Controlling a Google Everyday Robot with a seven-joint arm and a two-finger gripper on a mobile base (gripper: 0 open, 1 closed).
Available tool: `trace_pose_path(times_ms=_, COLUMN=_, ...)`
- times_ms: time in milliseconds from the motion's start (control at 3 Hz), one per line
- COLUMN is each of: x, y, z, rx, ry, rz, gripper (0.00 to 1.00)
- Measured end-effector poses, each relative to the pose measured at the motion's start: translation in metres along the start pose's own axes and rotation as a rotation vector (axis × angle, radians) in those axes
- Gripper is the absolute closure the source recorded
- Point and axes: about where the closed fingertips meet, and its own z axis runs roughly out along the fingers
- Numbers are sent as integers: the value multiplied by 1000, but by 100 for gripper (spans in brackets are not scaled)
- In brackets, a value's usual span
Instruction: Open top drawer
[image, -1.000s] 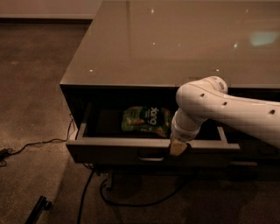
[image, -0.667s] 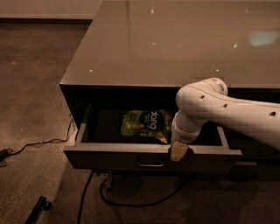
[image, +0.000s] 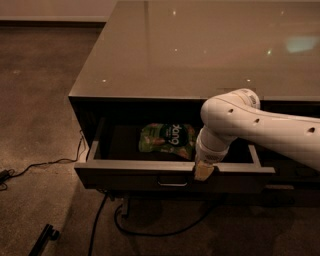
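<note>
Gripper: the gripper rests against the top edge of the drawer front, just right of the handle; I cannot tell whether it is wide or narrow.
Arm: the white arm reaches in from the right.
Top drawer: the top drawer stands partly out beneath the bench.
Inside: a green snack bag lies on the drawer floor.
Step in hand: drawing the front outward; judged well along.
Doing it well: pull straight and level, away from the bench, so the off-centre contact neither skews the drawer nor slips off the edge.
</note>
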Motion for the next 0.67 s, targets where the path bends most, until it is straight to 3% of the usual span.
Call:
trace_pose_path(times_ms=333, x=0, y=0, z=0, rx=0, ry=0, rz=0, gripper=15)
trace_pose_path(times_ms=667, x=0, y=0, z=0, rx=0, ry=0, rz=0, gripper=0)
